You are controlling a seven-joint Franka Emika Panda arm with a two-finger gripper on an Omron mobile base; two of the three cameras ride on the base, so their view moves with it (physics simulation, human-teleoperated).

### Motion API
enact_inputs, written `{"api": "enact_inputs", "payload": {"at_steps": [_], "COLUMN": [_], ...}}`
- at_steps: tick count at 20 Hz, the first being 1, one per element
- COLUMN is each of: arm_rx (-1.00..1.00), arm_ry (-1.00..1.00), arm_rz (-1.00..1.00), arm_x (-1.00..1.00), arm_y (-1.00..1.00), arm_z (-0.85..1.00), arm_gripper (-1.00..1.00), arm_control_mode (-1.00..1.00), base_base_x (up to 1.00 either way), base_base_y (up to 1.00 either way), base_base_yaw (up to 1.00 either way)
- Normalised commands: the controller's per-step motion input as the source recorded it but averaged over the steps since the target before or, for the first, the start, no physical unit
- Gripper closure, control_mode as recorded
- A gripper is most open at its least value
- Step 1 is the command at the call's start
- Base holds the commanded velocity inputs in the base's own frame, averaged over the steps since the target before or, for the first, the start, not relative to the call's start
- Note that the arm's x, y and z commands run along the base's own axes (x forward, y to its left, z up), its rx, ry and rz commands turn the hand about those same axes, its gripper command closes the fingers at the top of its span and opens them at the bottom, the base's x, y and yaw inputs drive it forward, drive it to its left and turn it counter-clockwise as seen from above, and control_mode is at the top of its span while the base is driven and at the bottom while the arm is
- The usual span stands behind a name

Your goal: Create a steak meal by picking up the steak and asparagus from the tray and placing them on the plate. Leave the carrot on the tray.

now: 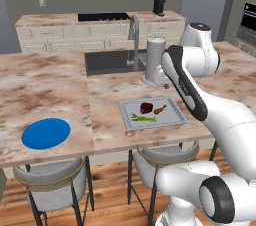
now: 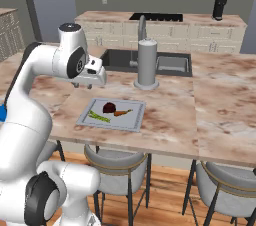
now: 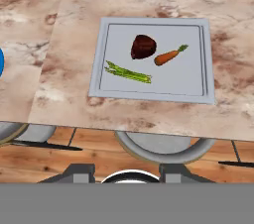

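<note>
Left base view: tray [image 1: 172,118] on the counter [image 1: 105,115], steak [image 1: 146,108], carrot [image 1: 160,109] and asparagus [image 1: 142,118] on it; plate [image 1: 45,133] well left of tray.

Right base view: gripper [image 2: 93,81] raised above counter, left of tray [image 2: 131,119]. Jaws' state: cannot tell.

Hand view: steak [image 3: 143,47] just left of carrot [image 3: 168,56], asparagus [image 3: 127,73] nearer tray's [image 3: 198,84] front rim.

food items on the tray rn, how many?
3, all on the tray: steak at centre, carrot beside it toward the tray's right side in the hand view, asparagus along the near edge. Nothing looks hidden.
</note>
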Motion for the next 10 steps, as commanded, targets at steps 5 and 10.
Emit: {"api": "enact_inputs", "payload": {"at_steps": [5,10], "arm_rx": [-0.03,-0.04], "arm_ry": [0.00,0.00], "arm_rz": [0.00,0.00], "arm_x": [0.00,0.02], "arm_y": [0.10,0.17], "arm_z": [-0.47,-0.60], "arm_gripper": [-1.00,-1.00], "arm_control_mode": [-1.00,-1.00], "base_base_x": [0.00,0.00], "base_base_y": [0.00,0.00], "base_base_yaw": [0.00,0.00]}}
